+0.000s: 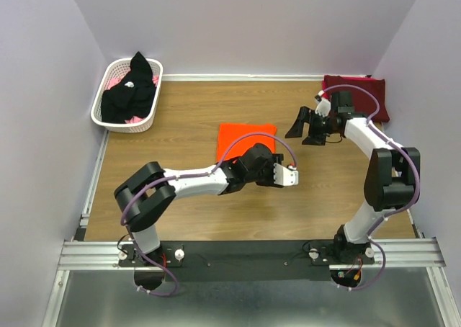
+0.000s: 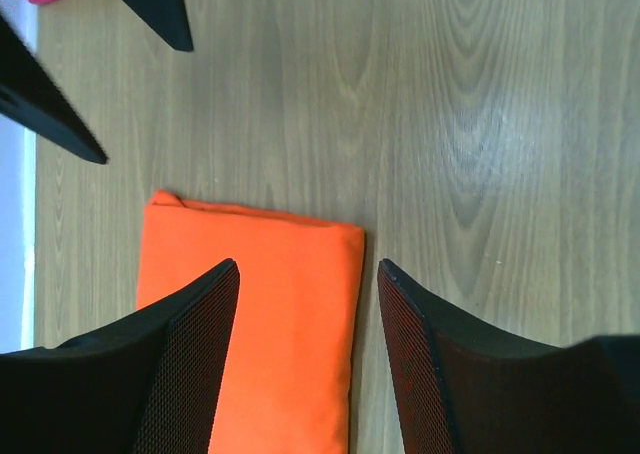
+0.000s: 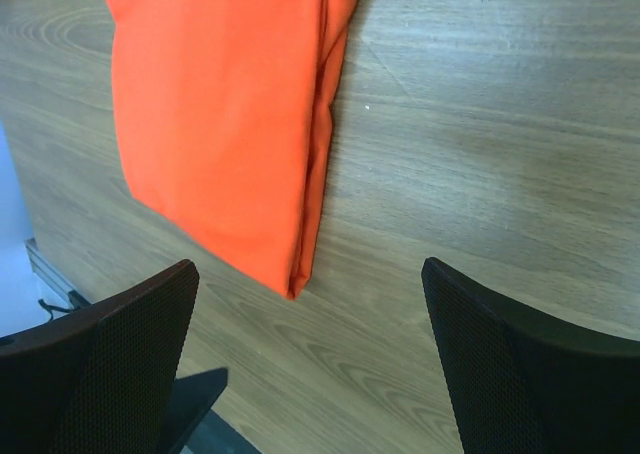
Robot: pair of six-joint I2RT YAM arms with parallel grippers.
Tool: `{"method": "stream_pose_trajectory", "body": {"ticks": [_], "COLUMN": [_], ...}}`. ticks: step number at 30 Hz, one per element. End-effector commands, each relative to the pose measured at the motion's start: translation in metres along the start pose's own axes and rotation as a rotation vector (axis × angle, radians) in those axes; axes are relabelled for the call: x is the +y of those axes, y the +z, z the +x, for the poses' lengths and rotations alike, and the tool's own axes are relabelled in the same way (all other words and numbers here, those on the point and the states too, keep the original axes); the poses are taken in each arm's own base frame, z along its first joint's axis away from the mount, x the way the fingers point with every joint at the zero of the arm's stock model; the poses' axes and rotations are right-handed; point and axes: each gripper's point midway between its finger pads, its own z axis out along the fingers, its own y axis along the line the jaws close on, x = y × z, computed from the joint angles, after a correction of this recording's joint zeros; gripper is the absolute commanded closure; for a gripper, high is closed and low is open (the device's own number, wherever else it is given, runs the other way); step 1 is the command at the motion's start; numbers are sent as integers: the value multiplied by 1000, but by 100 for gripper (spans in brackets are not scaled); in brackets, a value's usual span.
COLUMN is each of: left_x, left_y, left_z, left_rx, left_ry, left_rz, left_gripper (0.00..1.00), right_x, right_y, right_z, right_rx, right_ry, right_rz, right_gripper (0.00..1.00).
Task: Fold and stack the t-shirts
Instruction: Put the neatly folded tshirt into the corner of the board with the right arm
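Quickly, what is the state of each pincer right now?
Left pincer: open, holding nothing, over the edge of the folded orange t-shirt.
Right pincer: wide open, holding nothing.

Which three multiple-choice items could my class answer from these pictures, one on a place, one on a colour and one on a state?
1. Where does the black t-shirt lie?
A. in the white basket
B. on a chair
C. in a drawer

2. What colour is the folded t-shirt on the middle of the table?
A. blue
B. orange
C. green

3. How does the right pincer stand?
A. shut on a cup
B. shut on a towel
C. open, holding nothing

Answers:
1 A, it is heaped in the basket at the far left corner.
2 B, all three views show bright orange cloth.
3 C, the right wrist view shows its fingers wide apart, gripping nothing.
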Motion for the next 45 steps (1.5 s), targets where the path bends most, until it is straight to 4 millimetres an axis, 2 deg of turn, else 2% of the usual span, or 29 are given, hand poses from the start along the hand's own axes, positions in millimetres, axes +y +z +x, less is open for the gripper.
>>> {"method": "stream_pose_trajectory", "body": {"ticks": [1, 7, 16, 22, 25, 29, 30, 31, 32, 33, 35, 36, 41, 45], "left_x": [4, -18, -30, -18, -8, 0, 0, 3, 1, 8, 10, 14, 20, 27], "left_y": [15, 34, 50, 60, 62, 61, 60, 57, 56, 52, 49, 48, 45, 44], "left_z": [12, 32, 52, 63, 71, 61, 58, 53, 46, 39, 30, 24, 18, 15], "left_rx": [37, 76, 113, 137, 150, 102, 90, 75, 41, 22, -16, -31, -44, -59], "left_ry": [75, 78, 93, 75, 52, 34, 28, 19, 9, -7, -31, -39, -75, -107], "left_rz": [-47, 21, 39, 11, 13, 53, 64, 65, 87, 83, 98, 99, 109, 112], "left_gripper": [36, 40, 42, 58, 72, 98, 100, 100, 100, 100, 100, 100, 100, 100], "right_x": [-2, -4, -2, -5, -6, -6, -6, -5, -8, -8, -10, -8, 5, 5], "right_y": [7, 11, 20, 27, 29, 33, 35, 37, 39, 41, 45, 48, 54, 64], "right_z": [10, 14, 27, 35, 38, 40, 41, 33, 42, 37, 46, 35, 28, 33], "right_rx": [54, 70, 111, 120, 119, 90, 77, 32, 30, -2, 6, -45, -138, -141], "right_ry": [54, 85, 171, 213, 233, 272, 285, 303, 331, 329, 407, 388, 460, 504], "right_rz": [-38, -39, -83, -94, -101, -113, -117, -133, -129, -147, -143, -171, -277, -271], "right_gripper": [0, 0, 0, 0, 0, 0, 0, 0, 0, 0, 0, 0, 0, 0]}}
